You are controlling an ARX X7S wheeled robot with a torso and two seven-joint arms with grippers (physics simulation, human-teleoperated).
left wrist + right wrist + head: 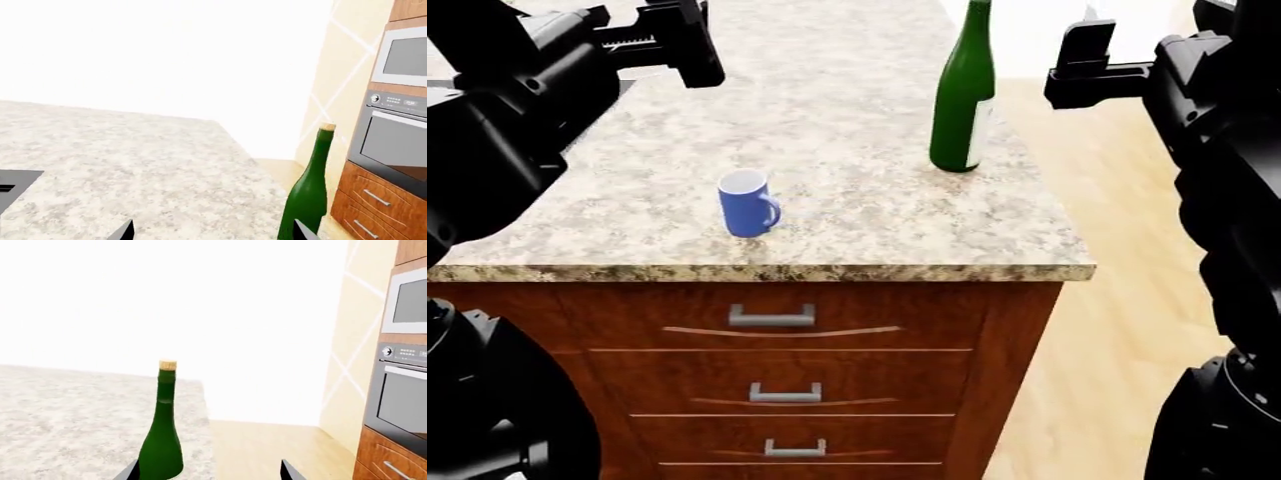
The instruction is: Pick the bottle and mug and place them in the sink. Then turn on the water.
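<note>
The bottle point(962, 105) stands upright toward the upper right of the head view, on the speckled granite surface point(827, 120) near its right edge; it is dark green glass with a long neck, and a white label shows on its lower right side. The right wrist view shows its tan cork top point(167, 364) and slim neck widening into the body. The mug point(747, 203), small, blue and white inside, stands upright left of centre in the head view, well apart from the bottle and nearer the surface's front edge, its loop handle turned to the right. The left gripper point(681, 40) hangs over the surface at the upper left, and the right gripper point(1088, 65) hangs at the upper right, off to the right of the bottle with a clear gap between them. Both sets of jaws are spread apart and hold nothing. Below the surface, a wooden cabinet front carries three drawers point(774, 350) with metal handles.
</note>
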